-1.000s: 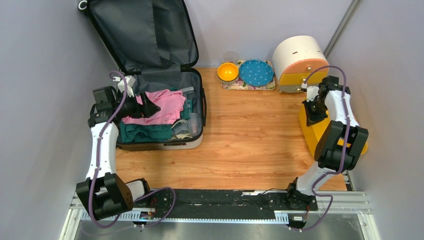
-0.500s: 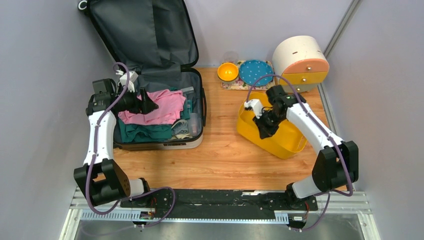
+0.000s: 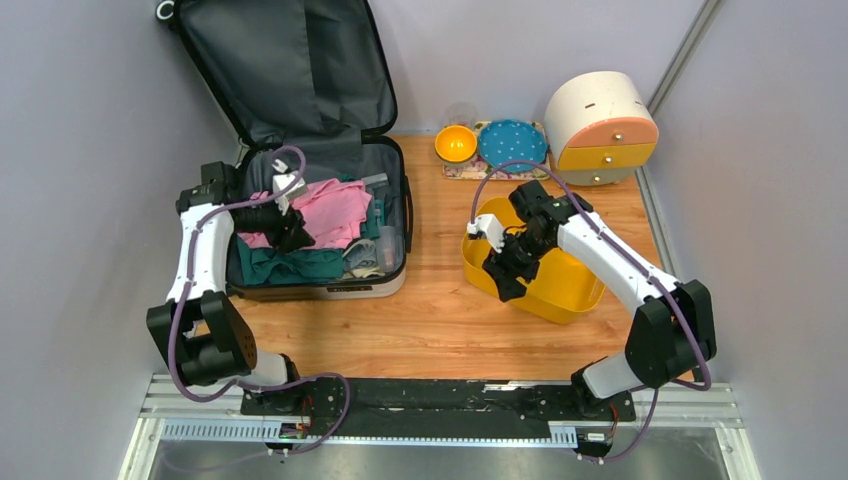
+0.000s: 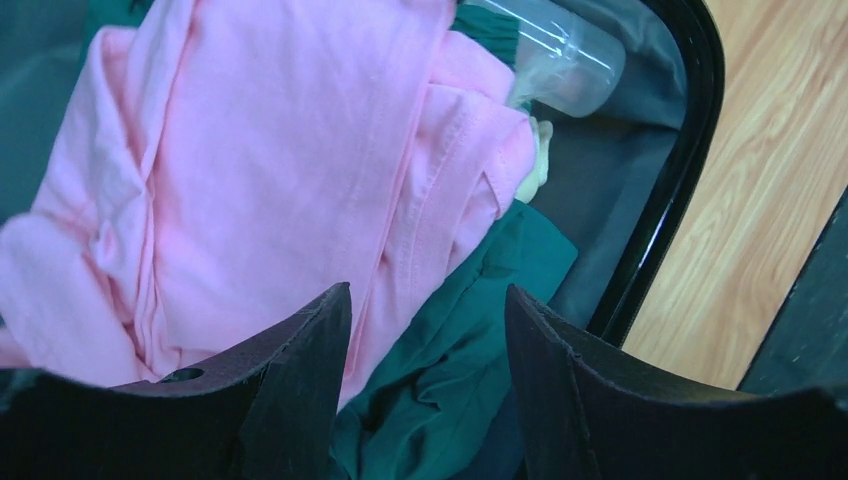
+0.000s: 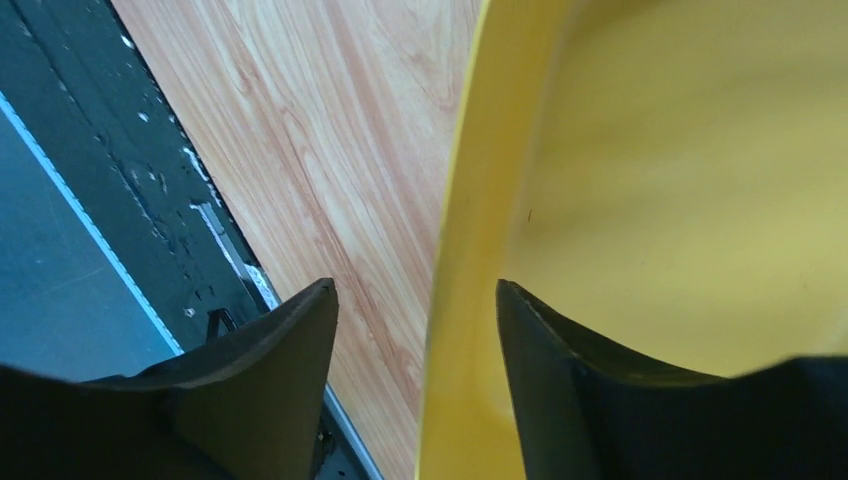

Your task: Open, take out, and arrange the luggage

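The luggage [image 3: 290,70], nine o'clock: left gripper [image 4: 428,295], jaws spread, should bite deep into pink shirt [image 4: 260,150]; right gripper [image 5: 415,288], spread, straddles yellow bin [image 5: 650,180].

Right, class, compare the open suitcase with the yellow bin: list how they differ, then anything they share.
The luggage holds pink and green clothes; the yellow bin looks empty. The luggage has a hinged lid raised behind it; the yellow bin has no lid. The luggage is dark-lined with a pale shell; the yellow bin is one colour throughout. Both sit open on the wooden table.
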`<state>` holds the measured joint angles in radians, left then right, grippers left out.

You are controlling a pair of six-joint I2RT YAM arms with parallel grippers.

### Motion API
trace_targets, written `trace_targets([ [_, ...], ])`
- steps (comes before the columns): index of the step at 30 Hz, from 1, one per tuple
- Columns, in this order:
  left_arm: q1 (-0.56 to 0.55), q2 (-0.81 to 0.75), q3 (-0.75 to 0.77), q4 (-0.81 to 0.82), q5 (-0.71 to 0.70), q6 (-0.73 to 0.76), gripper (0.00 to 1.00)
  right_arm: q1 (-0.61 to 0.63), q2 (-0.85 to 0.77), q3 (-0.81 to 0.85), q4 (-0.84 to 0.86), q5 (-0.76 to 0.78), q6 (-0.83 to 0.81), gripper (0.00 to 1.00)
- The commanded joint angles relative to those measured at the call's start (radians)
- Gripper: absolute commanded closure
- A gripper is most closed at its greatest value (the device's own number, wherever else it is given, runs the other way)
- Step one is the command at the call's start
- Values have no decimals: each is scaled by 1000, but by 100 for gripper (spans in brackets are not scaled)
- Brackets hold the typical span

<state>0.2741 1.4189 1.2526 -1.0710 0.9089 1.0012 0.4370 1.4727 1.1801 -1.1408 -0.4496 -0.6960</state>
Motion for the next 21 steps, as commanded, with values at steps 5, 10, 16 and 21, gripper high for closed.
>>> trace_targets([
  [5, -110, 21, 2, -24, 15, 355, 28, 2, -64, 128, 45, -96, 153, 25],
  [10, -171, 25, -58, 120, -18, 284, 13, 2, -39, 180, 122, -110, 266, 25],
  [16, -251, 26, -127, 310, -71, 154, 11, 2, 7, 190, 205, -28, 368, 26],
  [21, -268, 25, -162, 394, -100, 74, 16, 9, 63, 185, 233, 63, 359, 26],
])
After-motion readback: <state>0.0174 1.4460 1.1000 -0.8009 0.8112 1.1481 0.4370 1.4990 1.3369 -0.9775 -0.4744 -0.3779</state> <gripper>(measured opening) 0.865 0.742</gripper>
